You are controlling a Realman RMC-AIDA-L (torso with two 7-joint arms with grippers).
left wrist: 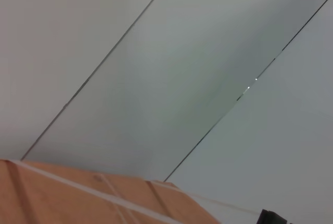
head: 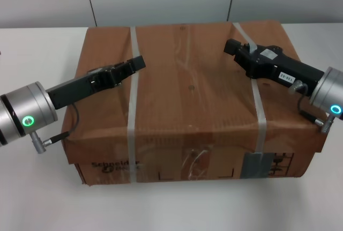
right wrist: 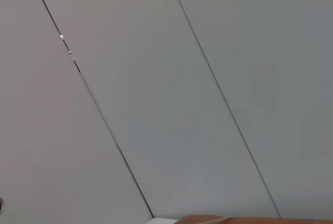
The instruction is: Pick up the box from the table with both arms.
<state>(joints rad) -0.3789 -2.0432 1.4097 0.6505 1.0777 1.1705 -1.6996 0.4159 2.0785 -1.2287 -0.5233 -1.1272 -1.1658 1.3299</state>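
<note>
The table [head: 32, 199] is a wide white top, and the box [head: 187, 97] takes up most of its middle, a big brown carton that lies under both grippers. Its near side, facing the robot, carries black "Schneider" print [head: 115, 168] and a grey label [head: 255, 165]. Two pale straps cross the top from the far edge to the near side: the left strap [head: 132, 94] runs beneath the tip of the left gripper, and the right strap [head: 256, 94] passes beneath the body of the right gripper. The left arm [head: 24, 116] reaches in from the left edge of the box, and the left gripper [head: 134, 65] lies low over the top's left half, pointing toward the far middle, with the box directly below it. The right arm [head: 329, 94] comes in over the right edge, and the right gripper [head: 233, 47] sits over the top's far right part, pointing toward the far left. Whether either gripper touches the cardboard cannot be told, and for both grippers the jaws are nearly closed. The left wrist view shows a strapped corner of the box below a grey panelled wall [left wrist: 156, 68]; the right wrist view shows mostly wall with a sliver of box edge.
</note>
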